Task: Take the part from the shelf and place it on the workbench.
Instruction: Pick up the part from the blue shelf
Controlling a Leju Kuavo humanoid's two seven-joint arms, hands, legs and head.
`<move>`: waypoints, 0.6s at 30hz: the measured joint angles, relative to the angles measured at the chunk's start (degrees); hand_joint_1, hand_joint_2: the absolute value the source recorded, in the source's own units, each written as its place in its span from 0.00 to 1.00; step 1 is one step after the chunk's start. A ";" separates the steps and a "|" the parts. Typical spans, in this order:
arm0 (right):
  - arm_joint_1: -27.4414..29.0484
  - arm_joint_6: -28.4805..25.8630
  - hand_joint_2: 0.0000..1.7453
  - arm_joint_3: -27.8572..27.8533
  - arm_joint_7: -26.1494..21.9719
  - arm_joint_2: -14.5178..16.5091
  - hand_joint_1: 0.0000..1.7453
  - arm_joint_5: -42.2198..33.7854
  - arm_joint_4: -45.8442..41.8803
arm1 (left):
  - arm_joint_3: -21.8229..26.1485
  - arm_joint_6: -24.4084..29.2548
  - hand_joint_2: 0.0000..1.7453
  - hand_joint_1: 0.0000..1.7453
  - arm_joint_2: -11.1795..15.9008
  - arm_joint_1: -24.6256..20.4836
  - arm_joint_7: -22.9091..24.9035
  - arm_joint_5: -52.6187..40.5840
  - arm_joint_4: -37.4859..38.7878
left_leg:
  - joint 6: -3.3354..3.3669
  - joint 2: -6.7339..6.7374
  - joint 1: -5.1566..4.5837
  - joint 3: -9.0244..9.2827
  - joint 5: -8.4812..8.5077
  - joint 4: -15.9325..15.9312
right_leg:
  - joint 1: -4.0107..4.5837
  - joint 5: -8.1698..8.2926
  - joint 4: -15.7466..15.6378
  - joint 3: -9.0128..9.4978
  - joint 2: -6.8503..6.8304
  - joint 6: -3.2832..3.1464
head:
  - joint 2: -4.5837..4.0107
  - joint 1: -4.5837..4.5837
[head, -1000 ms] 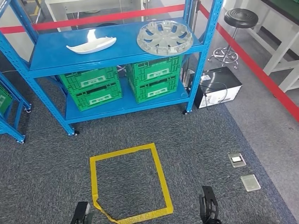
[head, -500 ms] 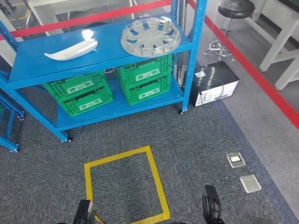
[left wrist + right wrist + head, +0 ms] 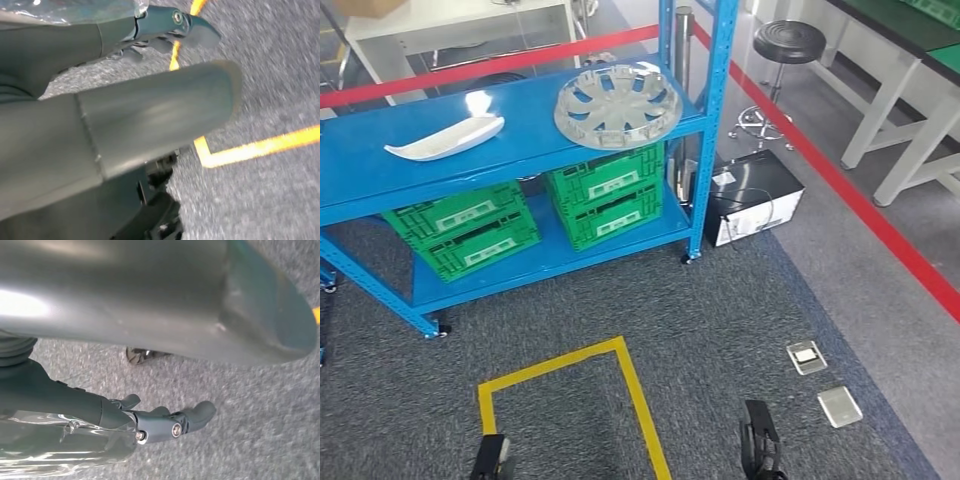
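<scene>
Two parts sit on the blue shelf (image 3: 365, 175) — white panel (image 3: 444, 137) upper left, wheel cover (image 3: 616, 103) upper centre. Since a second ago we note the whole scene slid left: camera turning, nothing fetched. Wrist views: left hand (image 3: 113, 125) and right hand (image 3: 151, 390) hang over carpet, fingers apart, empty.

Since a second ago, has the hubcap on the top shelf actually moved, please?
No. The hubcap keeps its place beside the blue shelf post; the whole view shifted, so the camera moved.
</scene>
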 joint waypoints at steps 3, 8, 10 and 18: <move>0.05 -0.01 0.00 0.01 -0.01 -0.02 0.00 0.03 0.02 | 0.00 0.01 0.00 0.00 -0.32 0.17 0.00 0.09 0.00 | -0.74 0.22 0.58 0.60 -0.81 0.22 | -1.18 -2.62 7.55 -5.80 -0.45 1.29 | 0.02 0.30; 0.31 -0.01 0.00 0.00 -0.02 -0.15 0.00 0.25 0.07 | 0.00 0.02 0.00 0.00 -0.34 0.19 -0.05 0.17 0.07 | -2.97 0.26 2.07 2.71 -3.31 1.37 | -2.15 6.37 -5.51 -2.89 -0.78 2.85 | 0.01 1.18; 0.31 -0.01 0.00 0.00 -0.02 -0.10 0.00 0.28 0.08 | -0.01 0.03 0.00 0.00 -0.35 0.06 -0.11 0.17 0.11 | -3.64 0.28 2.02 3.10 -3.62 1.51 | -1.80 5.91 -6.34 -2.65 -0.68 1.48 | -0.03 1.24; 0.20 -0.01 0.00 -0.01 -0.07 -0.16 0.00 0.39 0.21 | -0.02 0.11 0.00 0.00 -0.44 0.15 -0.40 0.21 0.11 | -5.16 0.44 2.18 -7.84 -9.68 19.95 | -1.71 5.35 -6.64 -0.73 -0.49 -1.26 | -0.01 -0.40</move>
